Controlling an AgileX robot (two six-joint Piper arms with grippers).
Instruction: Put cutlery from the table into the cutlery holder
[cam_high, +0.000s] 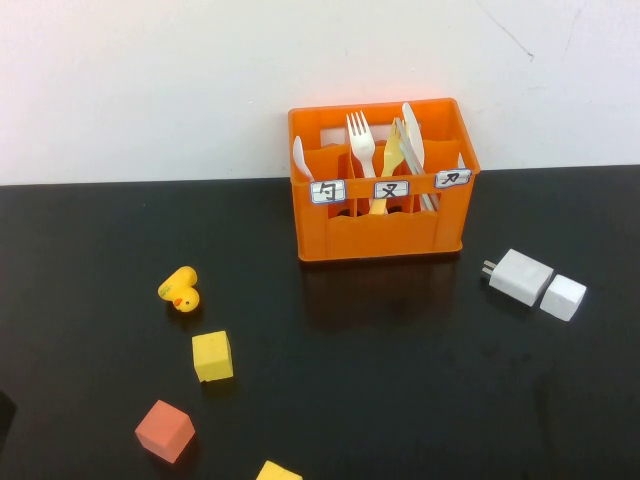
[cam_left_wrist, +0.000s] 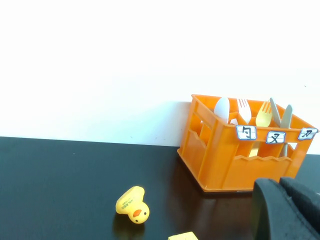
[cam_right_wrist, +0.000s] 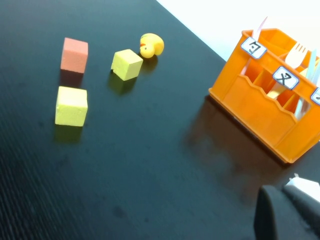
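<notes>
Spoon (cam_high: 300, 157) in crate (cam_high: 380, 230) left compartment; duck (cam_high: 180, 290), blocks (cam_high: 212, 356) left; right hand (cam_right_wrist: 290, 215) shut, empty; left hand (cam_left_wrist: 287, 210) unclear.

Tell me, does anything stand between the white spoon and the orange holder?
Nothing visible does: the spoon already stands in the left compartment of the holder. The left claw and the shut right claw are both clear of it.

You have one orange cutlery holder (cam_high: 380, 225) near the table's (cam_high: 400, 400) far edge, bearing three white labels (cam_high: 391, 189). Standing in it, you can count one white spoon (cam_high: 300, 158), one white fork (cam_high: 360, 135) and one yellowish fork (cam_left_wrist: 263, 116); the remaining utensils overlap too much to count. On the table you have one yellow duck (cam_high: 180, 290), two yellow cubes (cam_high: 212, 356), one red cube (cam_high: 164, 431) and two white blocks (cam_high: 520, 276).
</notes>
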